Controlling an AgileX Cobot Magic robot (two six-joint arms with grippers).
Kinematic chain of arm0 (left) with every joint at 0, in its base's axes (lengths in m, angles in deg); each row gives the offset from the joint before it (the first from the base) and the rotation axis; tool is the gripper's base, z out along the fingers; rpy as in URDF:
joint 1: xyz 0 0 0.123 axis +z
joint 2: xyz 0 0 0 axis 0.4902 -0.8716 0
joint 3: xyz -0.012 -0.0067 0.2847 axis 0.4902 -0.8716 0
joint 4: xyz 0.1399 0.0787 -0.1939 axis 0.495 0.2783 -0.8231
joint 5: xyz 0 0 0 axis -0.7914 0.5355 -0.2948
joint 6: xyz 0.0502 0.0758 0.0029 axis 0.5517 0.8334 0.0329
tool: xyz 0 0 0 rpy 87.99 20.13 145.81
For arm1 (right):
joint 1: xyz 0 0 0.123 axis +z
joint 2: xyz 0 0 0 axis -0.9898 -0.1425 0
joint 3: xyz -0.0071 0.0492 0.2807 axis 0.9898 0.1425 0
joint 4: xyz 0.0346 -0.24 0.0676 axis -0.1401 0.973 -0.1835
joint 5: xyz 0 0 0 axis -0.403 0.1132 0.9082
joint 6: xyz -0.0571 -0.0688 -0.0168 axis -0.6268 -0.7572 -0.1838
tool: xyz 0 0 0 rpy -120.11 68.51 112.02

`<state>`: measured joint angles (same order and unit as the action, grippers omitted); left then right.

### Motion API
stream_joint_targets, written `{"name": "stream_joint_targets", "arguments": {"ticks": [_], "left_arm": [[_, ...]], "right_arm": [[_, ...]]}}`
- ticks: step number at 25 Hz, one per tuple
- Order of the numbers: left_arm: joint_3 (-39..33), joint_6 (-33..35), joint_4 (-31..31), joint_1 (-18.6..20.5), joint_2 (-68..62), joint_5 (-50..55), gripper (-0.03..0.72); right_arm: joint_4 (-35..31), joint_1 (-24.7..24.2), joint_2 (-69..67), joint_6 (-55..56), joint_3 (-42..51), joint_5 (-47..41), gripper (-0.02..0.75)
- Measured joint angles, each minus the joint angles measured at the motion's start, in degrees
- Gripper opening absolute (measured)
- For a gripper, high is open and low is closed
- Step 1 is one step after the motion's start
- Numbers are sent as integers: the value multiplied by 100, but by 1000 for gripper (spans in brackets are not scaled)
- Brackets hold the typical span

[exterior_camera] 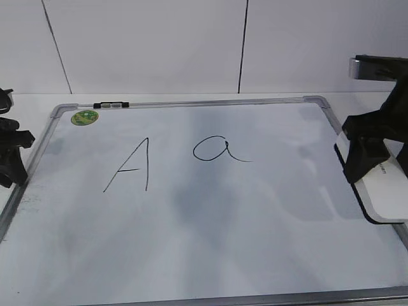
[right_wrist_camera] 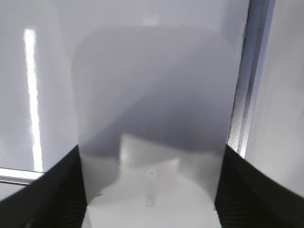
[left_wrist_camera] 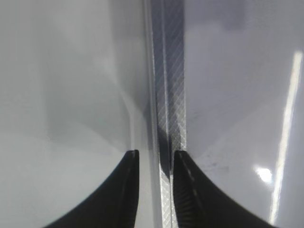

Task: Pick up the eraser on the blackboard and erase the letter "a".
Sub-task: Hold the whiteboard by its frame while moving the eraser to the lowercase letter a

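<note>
The blackboard (exterior_camera: pixel 223 242) is a white dry-erase board with a grey frame, lying flat. The letter "a" (exterior_camera: pixel 220 150) is drawn in thin black marker at its upper middle. The eraser (exterior_camera: pixel 386 191), white with a black underside, sits at the board's right edge. It fills the right wrist view (right_wrist_camera: pixel 152 95). My right gripper (exterior_camera: pixel 381 167) is shut on the eraser, one finger against each long side (right_wrist_camera: pixel 151 190). My left gripper (exterior_camera: pixel 13 172) hovers over the board's left frame rail (left_wrist_camera: pixel 171 95), nearly shut and empty (left_wrist_camera: pixel 156 156).
A capital "A" (exterior_camera: pixel 131 166) stands left of the "a". A round green sticker (exterior_camera: pixel 84 117) is in the far left corner. A small black-and-clear clip (exterior_camera: pixel 111 104) sits on the top frame. A white wall rises behind the board.
</note>
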<state>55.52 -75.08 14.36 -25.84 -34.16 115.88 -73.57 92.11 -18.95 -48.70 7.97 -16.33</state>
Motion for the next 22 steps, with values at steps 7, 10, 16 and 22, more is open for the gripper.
{"name": "stream_joint_targets", "arguments": {"ticks": [7, 10, 16, 22], "left_arm": [[0, 9, 0, 0, 0, -9, 171], [0, 9, -9, 0, -33, -9, 171], [8, 9, -22, 0, -70, -9, 170], [8, 9, -36, 0, -70, -9, 139]], "right_arm": [[0, 0, 0, 0, 0, 0, 522], [0, 0, 0, 0, 0, 0, 522], [0, 0, 0, 0, 0, 0, 522], [0, 0, 0, 0, 0, 0, 522]]}}
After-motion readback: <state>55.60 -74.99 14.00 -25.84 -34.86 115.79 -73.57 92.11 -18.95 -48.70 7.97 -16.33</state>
